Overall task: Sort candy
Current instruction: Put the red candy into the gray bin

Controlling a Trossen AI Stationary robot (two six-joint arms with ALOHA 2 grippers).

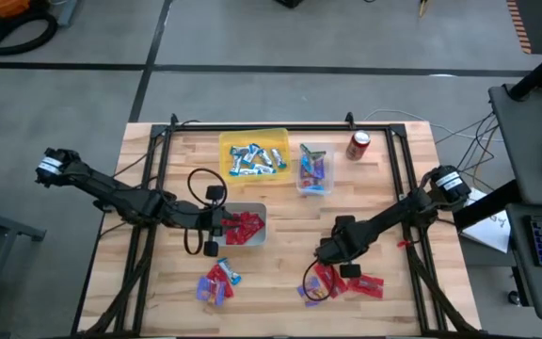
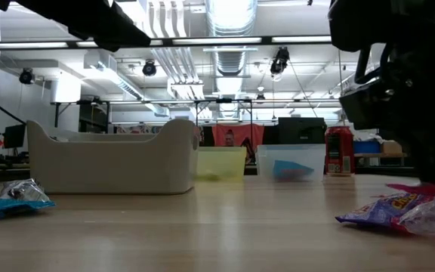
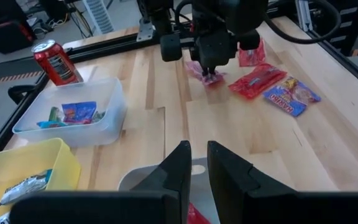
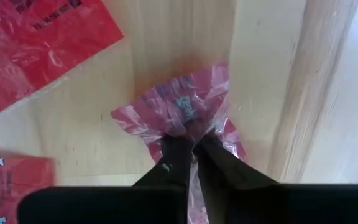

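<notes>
Right gripper (image 4: 189, 146) is clamped on a crinkled pink see-through candy packet (image 4: 178, 109), fingers pinched together on its wrapper while it lies on the pale wooden plank table (image 1: 280, 235), near the front right.

Judged from how things lie, the sorting is well along but not finished. The yellow plastic bin (image 1: 252, 155) at the back holds the blue-and-silver mini bars (image 1: 255, 159); the clear plastic tub (image 1: 314, 169) beside it holds a few purple-blue packets; the grey bin (image 1: 243, 226) at mid-table holds red packets (image 1: 244, 228). A red soda can (image 1: 358, 144) stands just beside the clear tub. Left over are two loose clusters on the front of the table: one of red and blue wrapped pieces (image 1: 216, 282) toward the left, another of flat red packets (image 1: 360, 283) around the right gripper, with a purple-blue packet (image 3: 291, 95) among them.

The right arm reaches in from the table's right edge, stretched diagonally forward and bent down so its wrist points at the table over the pinched packet. The left arm comes in from the left edge, held low and level, with the left gripper (image 3: 196, 165) at the grey bin, its fingers nearly together and nothing visible between them.
</notes>
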